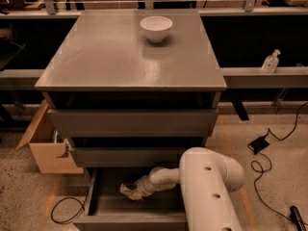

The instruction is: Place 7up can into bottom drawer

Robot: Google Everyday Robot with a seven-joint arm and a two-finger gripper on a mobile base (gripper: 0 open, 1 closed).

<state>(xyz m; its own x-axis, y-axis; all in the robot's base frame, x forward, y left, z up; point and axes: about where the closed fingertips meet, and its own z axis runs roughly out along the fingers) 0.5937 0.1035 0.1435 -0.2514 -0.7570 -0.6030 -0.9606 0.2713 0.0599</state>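
Dim, warm amber cast throughout. Light falls from overhead: the cabinet top [110,57] is the brightest grey surface, with a soft sheen just in front of the white bowl [156,28] and the bowl's dull reflection under it. The recesses above each drawer front are near black. The bottom drawer [98,211] lies in shade inside; the gripper [134,192] sits low in it, left of centre, pale against the dark, with the 7up can [125,189] a faint light fleck at its tip. The white arm [211,186] catches the most light. The spaces under the benches are dark.
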